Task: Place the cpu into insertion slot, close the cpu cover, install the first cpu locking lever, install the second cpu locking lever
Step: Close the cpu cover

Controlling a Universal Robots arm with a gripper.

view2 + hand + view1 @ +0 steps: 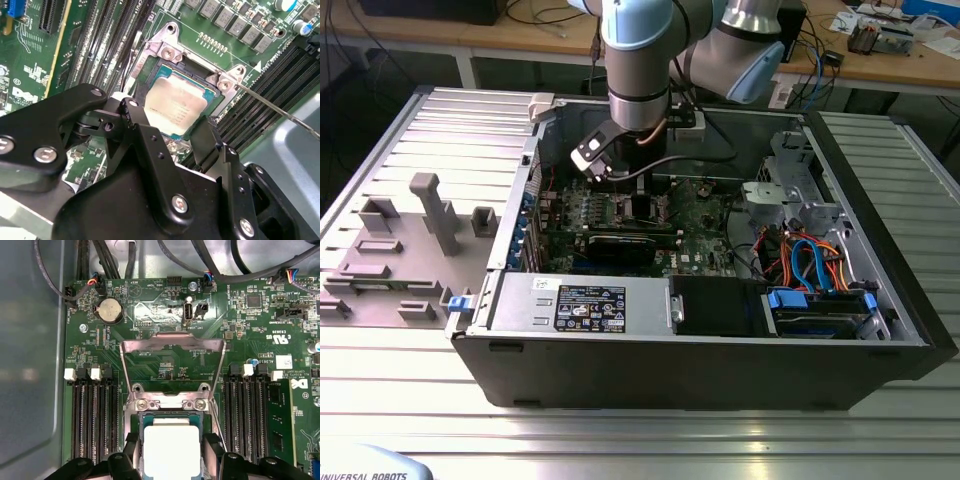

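1. The chip (pixel 172 445) lies flat in the socket (pixel 169 50), silvery top up, its edges square with the socket's rim.
2. The gripper (pixel 172 456) straddles the chip. Its black fingers (pixel 131 452) stand part open beside two opposite chip edges, so they are a little more than a chip's width apart and not closed on the chip.
3. The cover (pixel 172 342) is swung back from the socket on its hinged edge, where two screws show. Green board is visible through its cut-out.
4. A thin lever rod (pixel 280 111) runs from a socket corner out over the neighbouring memory slots, leaving the socket's top uncovered.
5. Rows of memory slots (pixel 95 410) run close along both sides of the socket, just beside the fingers' outer faces — little room sideways there.
6. A coin battery (pixel 110 310) sits on the board beyond the raised cover, and past it the grey case wall (pixel 30 365) rises.
7. In the exterior view the arm (pixel 638 60) drops straight into the open computer case (pixel 670 370), at its far side towards the exterior view's left.
8. A black card (pixel 620 245) lies just near of the gripper. The power supply (pixel 570 300) fills the near edge, and blue and orange cables (pixel 800 260) crowd the exterior view's right.
9. The case rests on a ribbed metal table (pixel 620 440).
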